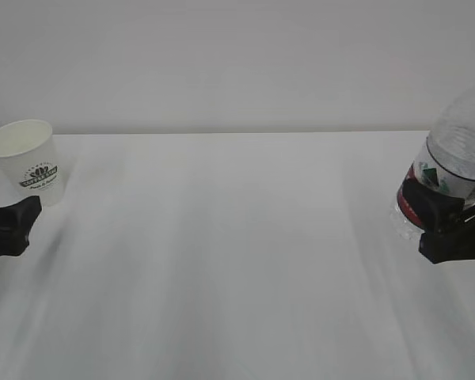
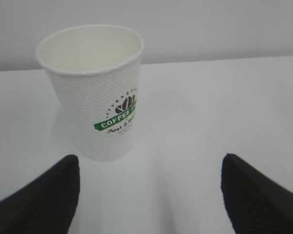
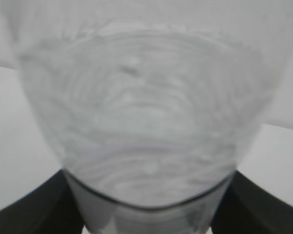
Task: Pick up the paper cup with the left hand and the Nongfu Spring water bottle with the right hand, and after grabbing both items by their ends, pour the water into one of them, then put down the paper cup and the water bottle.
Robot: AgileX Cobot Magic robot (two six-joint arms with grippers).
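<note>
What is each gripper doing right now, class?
Left gripper: open, empty, the paper cup standing free ahead of it.
Right gripper: closed on the water bottle.

left gripper (image 2: 149,195): low at the far left edge, jaws spread wide, nothing between them, black fingers (image 2: 44,195) off the cup | right gripper (image 1: 447,226): far right, jaws clamped round the lower body of the bottle, holding it pretty much upright
</note>
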